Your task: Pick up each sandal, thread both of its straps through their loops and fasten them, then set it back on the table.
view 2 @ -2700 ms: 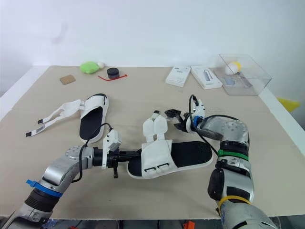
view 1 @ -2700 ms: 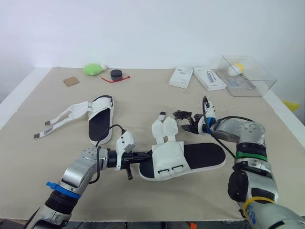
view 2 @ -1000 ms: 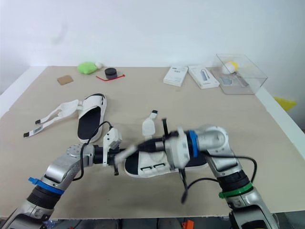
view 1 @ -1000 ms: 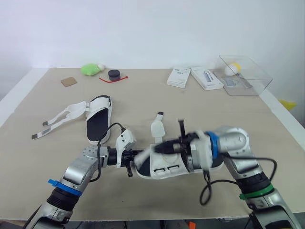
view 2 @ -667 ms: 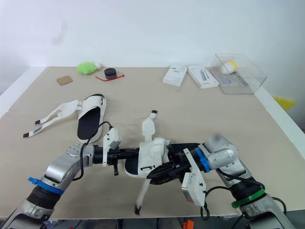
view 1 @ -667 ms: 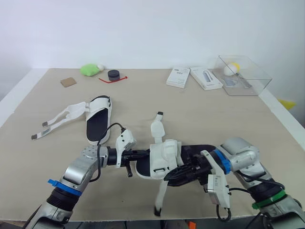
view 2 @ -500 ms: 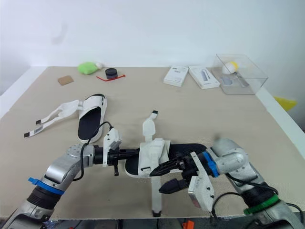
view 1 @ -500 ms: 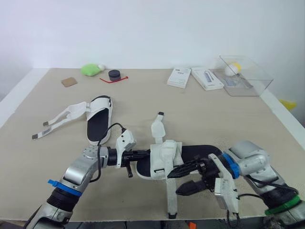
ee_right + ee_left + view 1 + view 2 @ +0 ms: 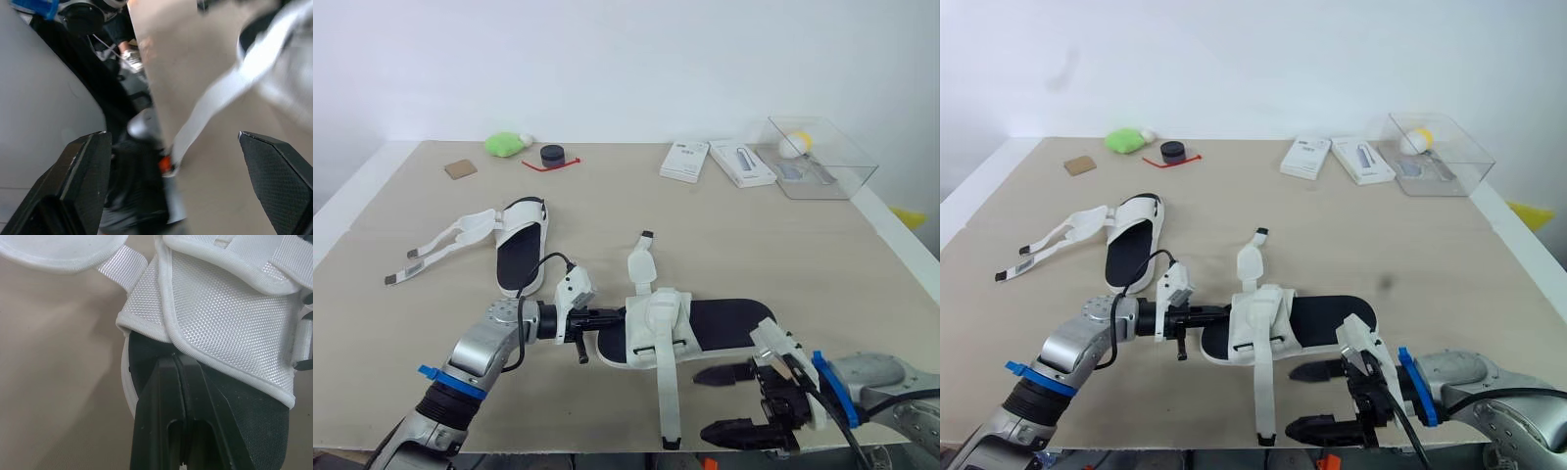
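A white sandal with a black footbed (image 9: 724,321) lies at the front middle of the table. My left gripper (image 9: 595,319) is shut and rests on its toe end; in the left wrist view the closed fingers (image 9: 171,382) press on the black sole at the edge of the woven upper (image 9: 230,323). One strap (image 9: 668,397) trails toward the table's front edge, and the other strap (image 9: 639,262) stands up behind. My right gripper (image 9: 722,401) is open beside the trailing strap, holding nothing, with its fingers (image 9: 83,166) spread wide. A second sandal (image 9: 517,253) lies at the left with its straps (image 9: 440,243) spread out.
At the back stand two white boxes (image 9: 685,159) (image 9: 744,163), a clear plastic box (image 9: 824,157), a green lump (image 9: 504,144), a black disc (image 9: 553,154) and a brown card (image 9: 460,167). The table's front edge (image 9: 607,452) is close under the right gripper.
My right arm swung from behind the sandal to the front edge, drew one strap forward and let it go. The left gripper stayed on the sandal.
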